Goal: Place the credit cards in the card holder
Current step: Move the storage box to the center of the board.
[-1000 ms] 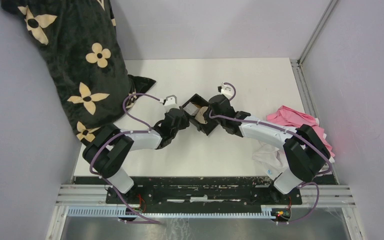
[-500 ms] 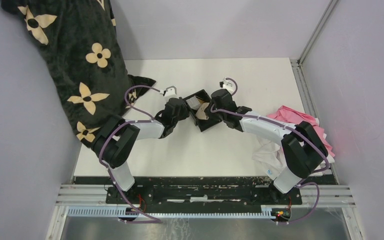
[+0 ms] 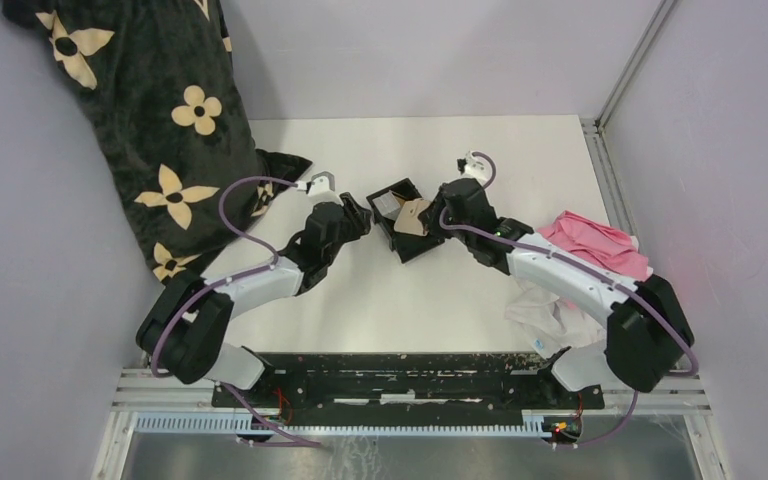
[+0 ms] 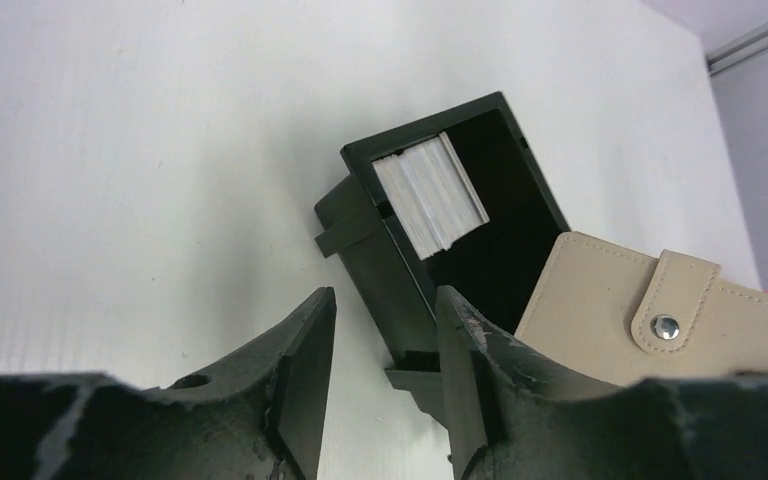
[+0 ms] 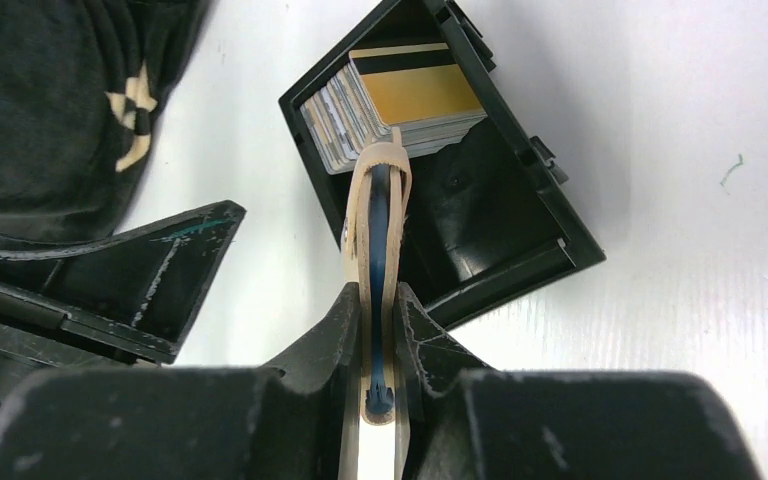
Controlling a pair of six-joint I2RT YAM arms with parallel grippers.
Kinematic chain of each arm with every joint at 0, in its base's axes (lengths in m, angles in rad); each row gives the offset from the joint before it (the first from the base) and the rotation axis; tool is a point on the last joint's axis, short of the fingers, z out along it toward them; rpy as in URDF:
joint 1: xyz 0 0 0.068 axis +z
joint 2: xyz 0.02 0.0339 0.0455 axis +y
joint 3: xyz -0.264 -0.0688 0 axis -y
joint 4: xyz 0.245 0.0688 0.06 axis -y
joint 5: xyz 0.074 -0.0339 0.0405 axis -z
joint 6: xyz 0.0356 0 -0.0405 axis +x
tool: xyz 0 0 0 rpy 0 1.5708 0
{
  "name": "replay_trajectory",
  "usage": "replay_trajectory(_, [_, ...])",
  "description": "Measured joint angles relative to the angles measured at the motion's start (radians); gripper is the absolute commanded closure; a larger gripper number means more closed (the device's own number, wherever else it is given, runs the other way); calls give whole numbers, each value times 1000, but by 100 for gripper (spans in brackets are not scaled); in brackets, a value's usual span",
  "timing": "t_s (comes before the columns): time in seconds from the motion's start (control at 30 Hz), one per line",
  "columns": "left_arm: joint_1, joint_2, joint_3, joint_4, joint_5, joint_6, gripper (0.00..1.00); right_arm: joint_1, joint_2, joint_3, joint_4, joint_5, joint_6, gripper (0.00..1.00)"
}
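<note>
A black tray (image 3: pixel 400 222) sits mid-table and holds a stack of credit cards (image 5: pixel 400 100), a golden-yellow one with a black stripe on top. In the left wrist view the stack shows as pale card edges (image 4: pixel 430 185). My right gripper (image 5: pixel 378 290) is shut on the tan card holder (image 5: pixel 378 200), seen edge-on with blue inside, its far end over the tray by the cards. The card holder's snap tab shows in the left wrist view (image 4: pixel 665 325). My left gripper (image 4: pixel 385 295) is open, its fingers raised clear of the tray, to its left.
A black blanket with cream flowers (image 3: pixel 160 120) hangs at the back left, reaching the table near the left arm. A pink cloth (image 3: pixel 595 240) and a white cloth (image 3: pixel 540 305) lie at the right. The metal frame rail runs along the right edge.
The left arm has stretched out, its gripper now further back at the tray's left side. The right gripper has moved right and back with the card holder. The tray has shifted slightly back.
</note>
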State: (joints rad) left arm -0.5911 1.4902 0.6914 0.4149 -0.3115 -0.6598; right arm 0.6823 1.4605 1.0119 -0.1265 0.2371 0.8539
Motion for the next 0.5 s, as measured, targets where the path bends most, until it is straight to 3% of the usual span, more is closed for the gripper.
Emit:
replay_trajectory(0.23, [-39, -209, -114, -16, 21, -33, 35, 5, -205, -160, 46, -12, 43, 99])
replay_trajectory(0.5, [-73, -385, -333, 68, 186, -138, 33, 22, -290, -378, 225, -58, 165, 99])
